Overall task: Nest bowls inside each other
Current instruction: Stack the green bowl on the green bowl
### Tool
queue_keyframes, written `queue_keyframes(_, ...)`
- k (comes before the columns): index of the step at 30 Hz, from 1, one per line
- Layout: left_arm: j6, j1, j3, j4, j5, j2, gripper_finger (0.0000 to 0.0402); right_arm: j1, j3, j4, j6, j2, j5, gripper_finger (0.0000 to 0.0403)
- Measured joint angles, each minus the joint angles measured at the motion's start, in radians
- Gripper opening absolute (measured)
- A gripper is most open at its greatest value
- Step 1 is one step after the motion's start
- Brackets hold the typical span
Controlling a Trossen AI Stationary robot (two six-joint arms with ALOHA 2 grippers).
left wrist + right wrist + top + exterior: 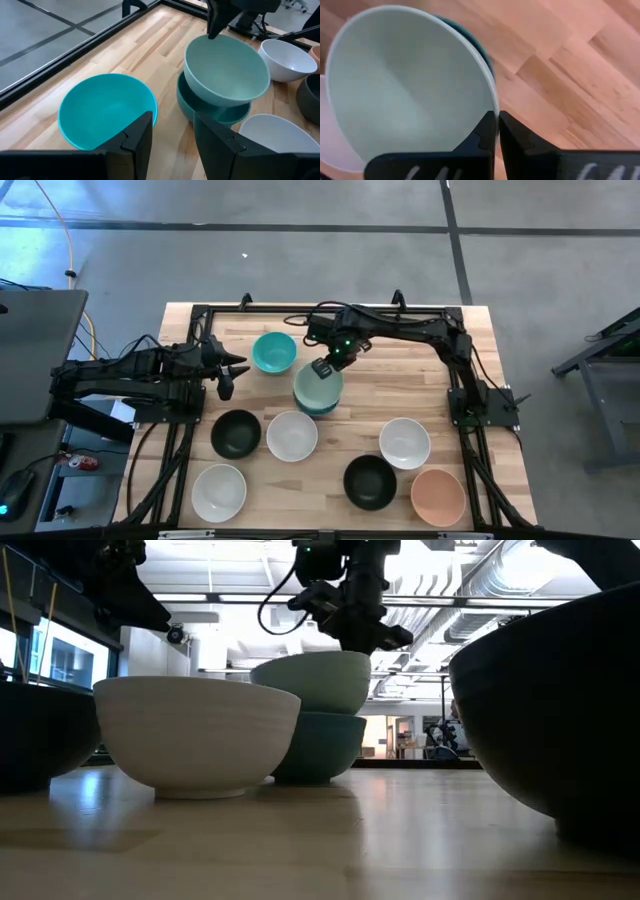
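A: The right gripper (pixel 325 368) is pinched tight on the rim of the pale mint bowl (pixel 318 387), which sits tilted in the darker teal bowl (pixel 320 745) near the middle of the table (pixel 420 395), toward its far edge.

B: So the mint one is going in, but it isn't seated?

A: That's my reading. From the low camera its rim stands higher on one side. I'd level it so the two rims run parallel, lower it until it settles, and only then let go.

B: Anything that could go wrong?

A: These bowls look smooth and glossy, hard like glazed ceramic or plastic, so a tilted one may slide or rock once freed. A thin rim pinch also gives little hold against twisting.

B: And the left arm?

A: The left gripper (pixel 226 375) waits at the table's left side with its fingers (pixel 136 142) parted and nothing between them, just beside the bright teal bowl (pixel 106 109), which stands alone.

B: The rest?

A: All round, deep and of like size. In the near rows: a black bowl (pixel 236 433) beside a white bowl (pixel 292 435), another white one (pixel 219 492) in front, a third white bowl (pixel 405 443), a second black bowl (pixel 370 481) and the salmon-pink bowl (pixel 438 496). The tabletop is pale wooden planks, matte with visible grain
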Motion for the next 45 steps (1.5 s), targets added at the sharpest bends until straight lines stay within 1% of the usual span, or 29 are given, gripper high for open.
queue_keyframes(10,0.001,0.000,0.000,0.000,0.000,0.000,0.0131,0.017,-0.015,0.025,0.001,0.000,0.050,0.0000)
queue_keyframes(19,-0.006,0.000,0.000,0.000,0.000,0.000,0.0131,0.027,-0.077,0.083,0.004,0.000,0.007,0.0000)
queue_keyframes(22,-0.007,0.000,0.000,-0.001,0.000,0.000,0.0131,0.029,-0.079,0.093,0.004,0.000,0.010,0.0000)
queue_keyframes(31,-0.008,0.000,0.000,-0.003,0.000,0.000,0.0131,0.028,-0.079,0.096,-0.003,0.000,0.072,0.0000)
queue_keyframes(34,-0.008,0.000,0.000,-0.003,0.000,0.000,0.0131,0.028,-0.079,0.093,-0.010,0.000,0.078,0.0000)
queue_keyframes(37,-0.009,0.000,0.000,-0.003,0.006,0.000,0.0131,0.028,-0.105,0.118,0.000,-0.002,0.075,0.0000)
queue_keyframes(42,-0.012,0.000,0.000,-0.008,0.010,0.000,0.0131,0.028,-0.175,0.159,0.011,-0.002,0.024,0.0000)
queue_keyframes(45,-0.015,0.000,0.000,-0.008,0.010,0.000,0.0131,0.032,-0.197,0.188,0.020,-0.002,0.019,0.0000)
